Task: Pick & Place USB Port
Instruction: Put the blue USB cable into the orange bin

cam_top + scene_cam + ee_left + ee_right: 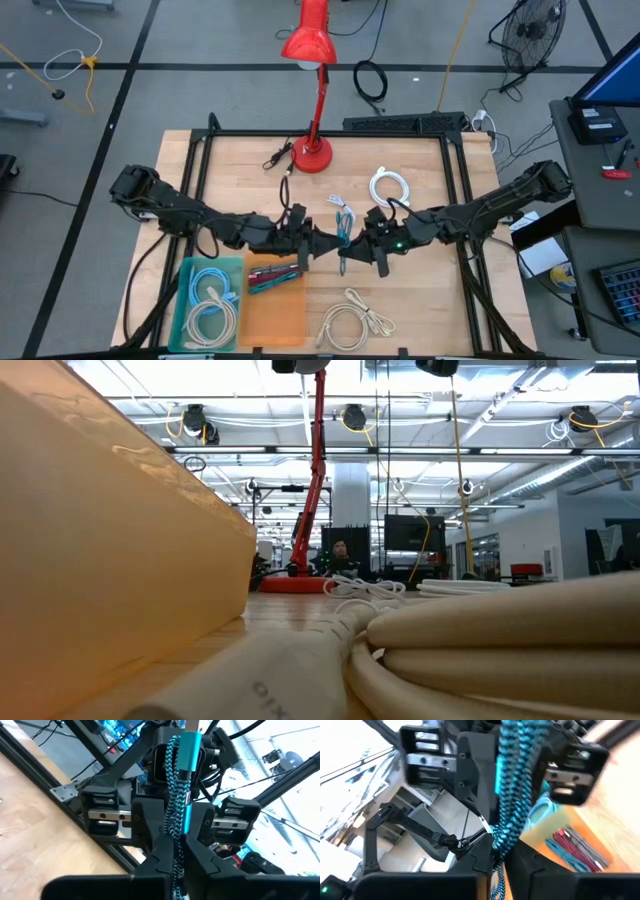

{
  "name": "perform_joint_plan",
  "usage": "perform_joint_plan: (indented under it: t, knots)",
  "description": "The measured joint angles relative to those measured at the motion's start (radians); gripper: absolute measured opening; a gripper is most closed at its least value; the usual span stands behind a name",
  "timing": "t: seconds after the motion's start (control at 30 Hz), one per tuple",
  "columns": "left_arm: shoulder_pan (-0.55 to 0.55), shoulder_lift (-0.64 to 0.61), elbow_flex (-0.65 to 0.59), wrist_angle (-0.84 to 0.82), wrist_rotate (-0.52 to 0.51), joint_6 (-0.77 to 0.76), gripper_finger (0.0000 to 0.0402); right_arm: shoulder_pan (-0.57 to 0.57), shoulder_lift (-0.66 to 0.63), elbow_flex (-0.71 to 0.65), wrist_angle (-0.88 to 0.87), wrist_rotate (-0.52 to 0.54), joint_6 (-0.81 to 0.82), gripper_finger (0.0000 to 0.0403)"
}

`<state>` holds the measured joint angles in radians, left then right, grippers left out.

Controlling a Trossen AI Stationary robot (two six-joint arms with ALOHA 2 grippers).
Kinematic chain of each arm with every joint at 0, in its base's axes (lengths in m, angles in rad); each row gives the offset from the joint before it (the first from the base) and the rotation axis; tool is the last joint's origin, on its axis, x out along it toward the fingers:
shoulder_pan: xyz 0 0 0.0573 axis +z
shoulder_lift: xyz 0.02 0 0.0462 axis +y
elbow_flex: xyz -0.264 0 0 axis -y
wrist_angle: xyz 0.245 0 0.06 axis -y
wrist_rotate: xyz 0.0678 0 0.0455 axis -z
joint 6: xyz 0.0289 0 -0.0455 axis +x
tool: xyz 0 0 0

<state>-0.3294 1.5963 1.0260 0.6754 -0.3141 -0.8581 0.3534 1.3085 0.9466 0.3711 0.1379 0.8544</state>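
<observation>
A teal-and-black braided USB cable [342, 252] is held above the middle of the table, between my two grippers, which face each other. Its teal plug [190, 747] stands at the upper end of the bundled strands. My left gripper [325, 242] comes in from the table's left and is shut on the cable. From the right, my right gripper [362, 240] has its fingers closed on the same bundle. In each wrist view the other gripper shows just behind the cable. My left gripper pinches the braided strands [176, 862] between its two fingers, below the teal plug. The fingers lie level, coming from the table's left, across the strands. The cable is clear of the table and runs upright through the hold. My right gripper pinches the same braided bundle [502, 854] between its two fingers. These fingers lie level too, coming from the table's right, across the strands. The bundle stands upright in the hold, off the table.
A red desk lamp [313, 150] stands at the far middle, a white coiled cable [390, 185] to its right. A pale cable [340, 208] lies just beyond the grippers. At the near left are a teal bin [180, 300] and an orange bin [275, 318], with another white cable [350, 325] near the front.
</observation>
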Motion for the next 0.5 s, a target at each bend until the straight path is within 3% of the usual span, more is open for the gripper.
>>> perform_joint_plan:
  t: [0.13, 0.33, 0.5]
  knots:
    - [-0.001, -0.002, 0.002, 0.009, 0.0, 0.0, 0.0019, -0.001, 0.001, -0.002, 0.075, -0.063, -0.055, 0.0078]
    - [0.001, -0.039, 0.003, -0.05, 0.076, 0.013, 0.0011, 0.035, -0.002, -0.002, 0.157, -0.158, 0.018, 0.0156]
    - [-0.002, -0.122, -0.001, -0.306, 0.205, -0.032, 0.001, 0.105, -0.015, 0.001, 0.234, -0.274, 0.116, 0.0203]
